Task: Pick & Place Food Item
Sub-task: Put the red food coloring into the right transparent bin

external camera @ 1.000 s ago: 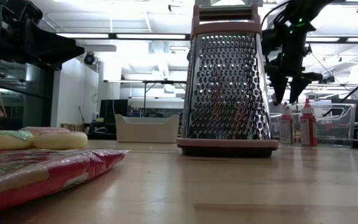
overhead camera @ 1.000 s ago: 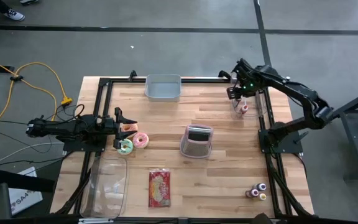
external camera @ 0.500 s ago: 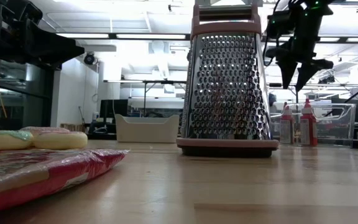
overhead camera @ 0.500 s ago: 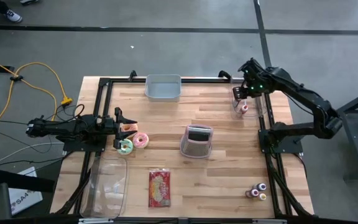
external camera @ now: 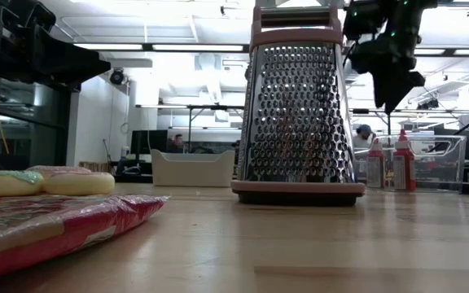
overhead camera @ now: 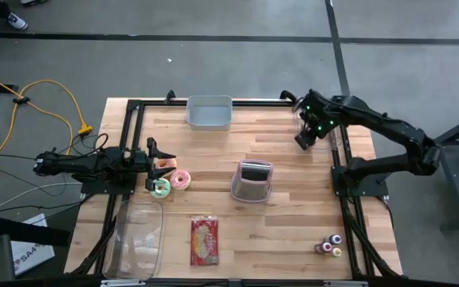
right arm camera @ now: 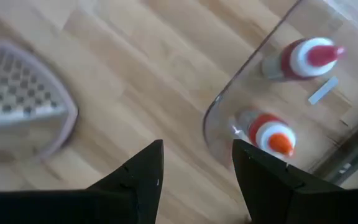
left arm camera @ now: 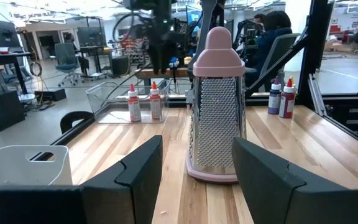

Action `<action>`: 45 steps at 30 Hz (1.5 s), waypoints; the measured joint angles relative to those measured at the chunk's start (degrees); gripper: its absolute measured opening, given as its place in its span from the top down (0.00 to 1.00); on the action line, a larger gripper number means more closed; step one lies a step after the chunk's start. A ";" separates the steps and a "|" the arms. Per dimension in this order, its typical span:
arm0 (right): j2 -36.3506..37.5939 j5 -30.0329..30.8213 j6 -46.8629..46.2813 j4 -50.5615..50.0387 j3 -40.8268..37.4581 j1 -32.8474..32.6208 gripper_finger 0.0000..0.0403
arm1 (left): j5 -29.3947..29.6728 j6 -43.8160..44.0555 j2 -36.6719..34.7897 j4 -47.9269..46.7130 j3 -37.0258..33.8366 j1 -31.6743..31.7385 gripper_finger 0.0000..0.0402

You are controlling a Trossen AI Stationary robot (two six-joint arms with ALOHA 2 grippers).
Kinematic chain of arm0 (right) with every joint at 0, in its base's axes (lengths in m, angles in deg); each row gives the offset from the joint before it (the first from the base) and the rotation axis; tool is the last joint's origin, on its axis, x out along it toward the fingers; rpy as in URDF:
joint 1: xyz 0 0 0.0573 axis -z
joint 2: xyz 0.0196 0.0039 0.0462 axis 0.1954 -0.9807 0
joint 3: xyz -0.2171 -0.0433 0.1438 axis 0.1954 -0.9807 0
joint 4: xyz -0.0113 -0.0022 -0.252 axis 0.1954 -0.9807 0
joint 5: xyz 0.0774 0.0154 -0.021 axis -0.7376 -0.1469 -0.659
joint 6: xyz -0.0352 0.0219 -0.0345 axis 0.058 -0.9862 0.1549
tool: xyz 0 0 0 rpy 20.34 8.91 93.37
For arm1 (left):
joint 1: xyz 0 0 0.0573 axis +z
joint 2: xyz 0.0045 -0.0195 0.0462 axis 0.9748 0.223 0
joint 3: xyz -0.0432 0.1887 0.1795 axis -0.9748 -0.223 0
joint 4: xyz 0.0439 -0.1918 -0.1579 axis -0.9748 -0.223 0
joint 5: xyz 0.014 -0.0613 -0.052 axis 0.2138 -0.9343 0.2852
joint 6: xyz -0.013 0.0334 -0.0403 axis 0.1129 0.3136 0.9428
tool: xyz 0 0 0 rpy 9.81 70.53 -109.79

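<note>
Doughnuts (overhead camera: 170,182) are the only bare food you have on the table, an orange one, a pink one and a green one lying close together just in front of your left gripper (overhead camera: 151,155), whose fingers stand wide apart with nothing between them. That arm is held high at the left edge, so it looks parked in readiness for them. Your right gripper (overhead camera: 303,137) hangs in the air near the far right corner, fingers (right arm camera: 143,175) parted and empty, just beside the clear bin (right arm camera: 241,93) that keeps two red sauce bottles (right arm camera: 267,132) corralled upright. Between the arms stands the pink box grater (overhead camera: 252,181), upright on its base. Nearer you lie a red snack packet (overhead camera: 204,241) and a clear tray (overhead camera: 139,236), probably the drop-off.
</note>
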 joint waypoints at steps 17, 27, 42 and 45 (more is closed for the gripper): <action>5.76 1.76 -13.78 -3.22 0.02 -26.94 0.56 | 0.00 0.01 -0.01 0.00 0.02 0.00 0.53; 5.69 5.73 -23.98 -3.11 0.02 -43.41 0.56 | 0.00 0.01 -0.02 0.00 -0.01 0.01 0.53; 3.99 10.24 -44.12 -0.99 0.04 -65.25 0.56 | 0.00 0.01 -0.01 0.00 0.00 0.00 0.53; 3.15 11.23 -47.33 -1.04 0.04 -68.49 0.56 | 0.00 0.02 -0.02 0.00 0.02 0.01 0.53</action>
